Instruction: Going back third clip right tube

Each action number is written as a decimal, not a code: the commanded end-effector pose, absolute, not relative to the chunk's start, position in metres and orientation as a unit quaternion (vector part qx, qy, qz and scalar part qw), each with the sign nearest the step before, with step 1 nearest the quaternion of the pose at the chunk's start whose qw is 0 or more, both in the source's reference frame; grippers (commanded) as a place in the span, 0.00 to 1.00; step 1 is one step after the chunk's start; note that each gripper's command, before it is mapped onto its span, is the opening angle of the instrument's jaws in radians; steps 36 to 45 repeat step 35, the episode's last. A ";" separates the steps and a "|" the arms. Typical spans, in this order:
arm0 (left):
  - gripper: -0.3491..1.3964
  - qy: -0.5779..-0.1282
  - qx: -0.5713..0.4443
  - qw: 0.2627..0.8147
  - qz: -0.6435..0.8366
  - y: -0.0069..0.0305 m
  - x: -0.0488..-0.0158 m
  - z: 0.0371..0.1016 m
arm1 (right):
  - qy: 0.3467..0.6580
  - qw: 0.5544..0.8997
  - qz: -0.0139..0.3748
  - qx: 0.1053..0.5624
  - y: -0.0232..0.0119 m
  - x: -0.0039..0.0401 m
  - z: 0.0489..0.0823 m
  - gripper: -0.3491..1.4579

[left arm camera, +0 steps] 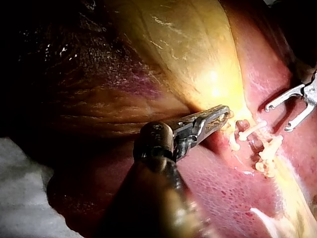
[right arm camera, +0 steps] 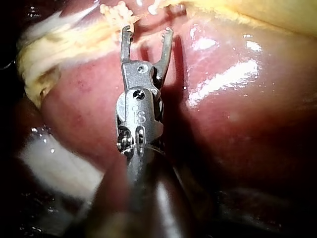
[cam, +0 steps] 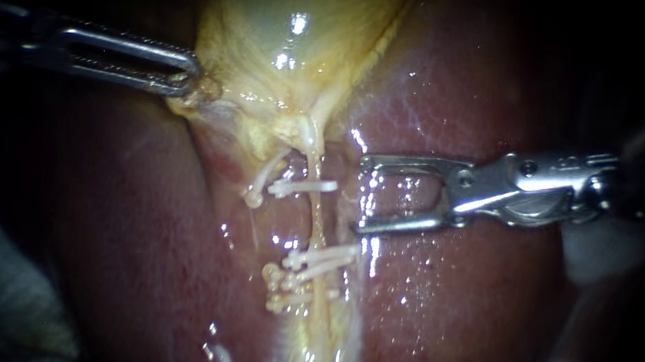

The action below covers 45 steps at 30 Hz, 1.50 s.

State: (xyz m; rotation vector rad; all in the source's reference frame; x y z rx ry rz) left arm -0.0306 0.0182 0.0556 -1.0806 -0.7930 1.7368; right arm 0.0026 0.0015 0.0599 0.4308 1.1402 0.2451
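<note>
No readable text, labels, numbers or signs except a small letter mark with an "S" on the right instrument's wrist (right wrist view).

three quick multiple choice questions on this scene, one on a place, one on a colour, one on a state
1. Where are the right instrument's jaws?
A) over the liver, beside the clips
B) closed around the clips
C) off the liver, far from the clips

2. What colour are the clips?
A) blue
B) white
C) black

3. How do the right instrument's jaws stand?
A) shut on a clip
B) shut, holding nothing
C) open, holding nothing

Answers:
1 A: bare liver shows between the jaws, with the clips just ahead of their tips.
2 B: the clips show pale white against the tissue.
3 C: a wide gap shows between the jaws and nothing is gripped.
</note>
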 end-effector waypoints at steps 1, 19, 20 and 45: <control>0.00 -0.322 -0.438 0.456 0.704 0.0182 -0.0305 0.0556 | 0.535 0.814 0.110 0.197 0.0014 0.0023 0.0594 0.47; 0.00 -0.316 -0.439 0.457 0.706 0.0191 -0.0324 0.0588 | 0.539 0.815 0.096 0.192 0.0008 0.0007 0.0572 0.47; 0.00 -0.315 -0.440 0.457 0.706 0.0191 -0.0327 0.0592 | 0.539 0.815 0.096 0.192 0.0008 0.0007 0.0572 0.47; 0.00 -0.316 -0.440 0.453 0.708 0.0187 -0.0336 0.0607 | 0.538 0.815 0.096 0.192 0.0008 0.0005 0.0571 0.47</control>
